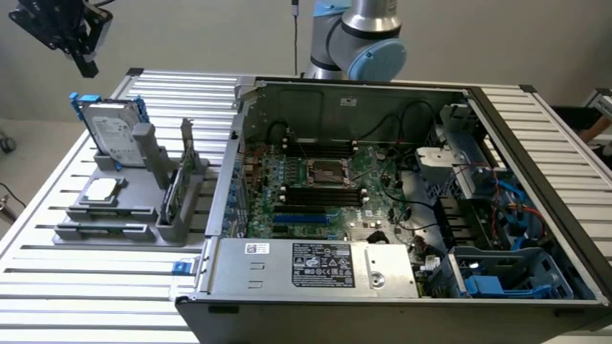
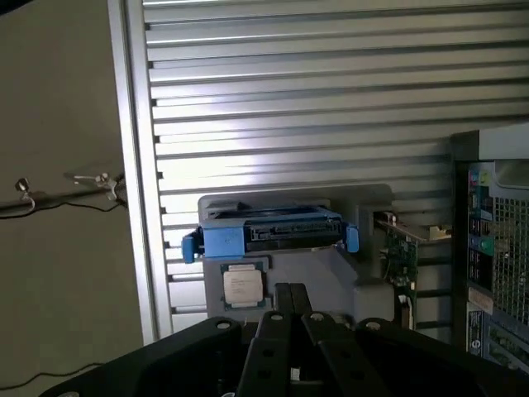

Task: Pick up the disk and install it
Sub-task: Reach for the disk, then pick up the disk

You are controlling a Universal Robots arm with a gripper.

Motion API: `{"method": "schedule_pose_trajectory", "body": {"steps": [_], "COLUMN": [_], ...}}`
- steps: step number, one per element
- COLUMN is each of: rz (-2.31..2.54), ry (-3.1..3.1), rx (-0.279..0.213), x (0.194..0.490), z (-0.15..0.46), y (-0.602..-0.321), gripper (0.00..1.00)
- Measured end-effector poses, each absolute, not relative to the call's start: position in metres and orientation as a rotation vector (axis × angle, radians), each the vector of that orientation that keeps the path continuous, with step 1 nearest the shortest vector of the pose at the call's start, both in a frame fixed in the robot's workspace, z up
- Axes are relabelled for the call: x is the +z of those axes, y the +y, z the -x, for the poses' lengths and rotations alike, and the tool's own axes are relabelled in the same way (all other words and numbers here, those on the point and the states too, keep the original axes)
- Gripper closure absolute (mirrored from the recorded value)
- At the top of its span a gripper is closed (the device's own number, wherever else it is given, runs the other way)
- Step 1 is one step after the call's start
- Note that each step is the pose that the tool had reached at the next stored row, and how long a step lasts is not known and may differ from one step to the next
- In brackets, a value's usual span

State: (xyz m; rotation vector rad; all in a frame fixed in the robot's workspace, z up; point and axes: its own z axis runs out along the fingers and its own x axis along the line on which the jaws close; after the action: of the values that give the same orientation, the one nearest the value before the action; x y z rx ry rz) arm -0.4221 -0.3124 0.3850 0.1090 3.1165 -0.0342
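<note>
**Item, task's thing:** the disk [image 1: 113, 135], a flat rectangular silver-grey metal hard drive with a white label and blue plastic side rails. It stands on edge in the grey plastic parts fixture [image 1: 105, 233] on the slatted aluminium table [image 1: 57, 287]. This is at the exterior view's left of the open black computer case [image 1: 535, 165].

**Item, axis:** its long side runs roughly upright, leaning a little. In the wrist view its upper edge [image 2: 273, 234] lies parallel to the line between my fingers.

**Item, relation:** the disk sits below my black gripper [image 1: 88, 70] and well apart from it. I hang high over the parts fixture, so reaching it means coming downward.

**Item, jaws:** my gripper [image 2: 291, 291] is pressed together, pinching nothing and touching nothing.

**Item, neighbours:** a small square silver processor chip [image 1: 100, 190] lies flat in the same fixture, just beside the disk's foot.
</note>
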Motion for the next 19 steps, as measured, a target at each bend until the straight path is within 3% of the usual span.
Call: {"method": "schedule_pose_trajectory", "body": {"steps": [19], "rz": [-0.103], "ry": [3.116], "rx": [-0.044], "x": [0.3835], "z": [0.434], "y": [-0.3031], "gripper": [0.89]}}
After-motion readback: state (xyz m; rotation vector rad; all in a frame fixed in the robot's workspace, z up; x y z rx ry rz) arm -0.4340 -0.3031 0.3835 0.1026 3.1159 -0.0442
